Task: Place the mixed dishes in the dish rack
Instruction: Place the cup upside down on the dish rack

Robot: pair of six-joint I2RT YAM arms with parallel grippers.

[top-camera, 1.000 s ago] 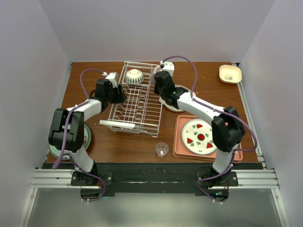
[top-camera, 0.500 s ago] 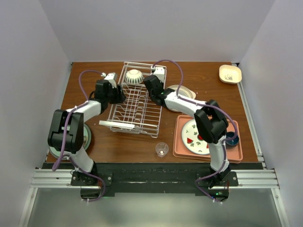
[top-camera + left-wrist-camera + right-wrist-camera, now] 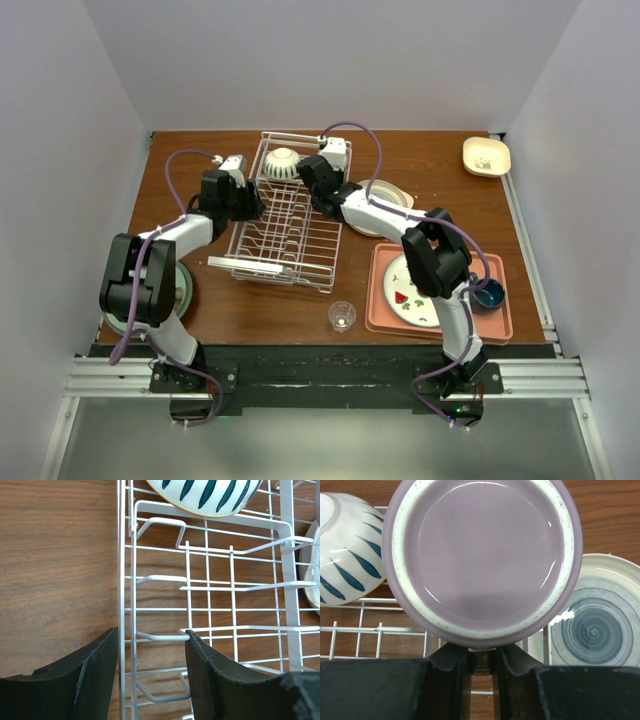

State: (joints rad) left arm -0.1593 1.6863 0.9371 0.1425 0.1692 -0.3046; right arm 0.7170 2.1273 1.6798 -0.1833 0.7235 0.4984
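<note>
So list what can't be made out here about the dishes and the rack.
Top view: cup hidden under the right gripper holding it.
Top view: green plate mostly under the left arm.
Left wrist: bowl cut off by the top edge.
Left wrist: unclear whether the left gripper clamps the rack rim or only straddles it.
Top view: far-right dish, contents too small.

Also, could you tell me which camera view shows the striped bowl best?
The top external view: the striped bowl shows whole there, sitting in the dish rack's far end. The left wrist view catches only a part at its top edge, the right wrist view only a slice at the left.
</note>
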